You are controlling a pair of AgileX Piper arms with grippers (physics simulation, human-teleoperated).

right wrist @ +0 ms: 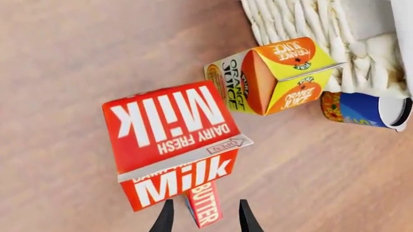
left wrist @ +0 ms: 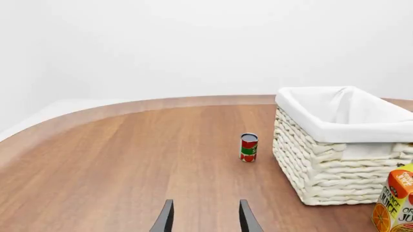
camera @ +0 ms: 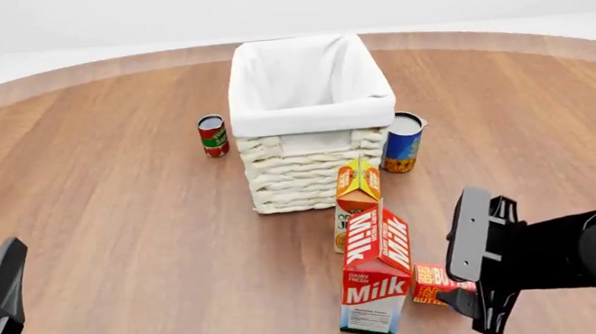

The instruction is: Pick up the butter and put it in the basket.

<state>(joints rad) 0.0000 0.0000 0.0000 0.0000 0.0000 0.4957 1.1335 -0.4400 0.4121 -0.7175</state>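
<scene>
A round wooden table (camera: 113, 227) fills the scene under plain white walls. The right gripper (right wrist: 204, 218) hangs low at the near right with its fingers (right wrist: 165, 218) parted narrowly to either side of the butter (right wrist: 205, 205); whether they touch the carton I cannot tell. The butter lies on the table, just right of the milk carton (camera: 375, 278) and touching or nearly touching its base. The milk carton stands upright, and just beyond it the orange juice carton (camera: 356, 198) stands against the near wall of the basket (camera: 309, 170). The basket sits mid-table, its white cloth liner (camera: 309, 79) folded over the rim, and nothing shows inside but the cloth. A blue can (camera: 403, 141) stands by the basket's right near corner, and a small red-and-green can (camera: 213, 136) stands left of it. The left gripper (left wrist: 205, 220) hovers at the near left, well apart from everything, fingers spread with nothing between them.
</scene>
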